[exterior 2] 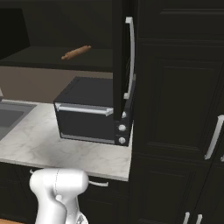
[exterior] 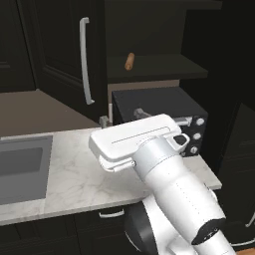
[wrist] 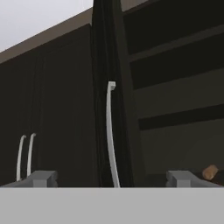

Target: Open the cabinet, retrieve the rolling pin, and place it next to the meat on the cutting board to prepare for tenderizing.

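Fingers spread wide, empty, near the cabinet door's silver handle. Doors swung open. Rolling pin lying on the lower shelf, far side, above the black appliance on the tabletop.

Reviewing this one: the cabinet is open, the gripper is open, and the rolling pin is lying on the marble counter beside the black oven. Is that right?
Not quite. The rolling pin is not on the counter; it lies on the lower shelf inside the open cabinet, above the black oven, as the right base view shows. The rest holds: the cabinet is open, and the gripper is open.
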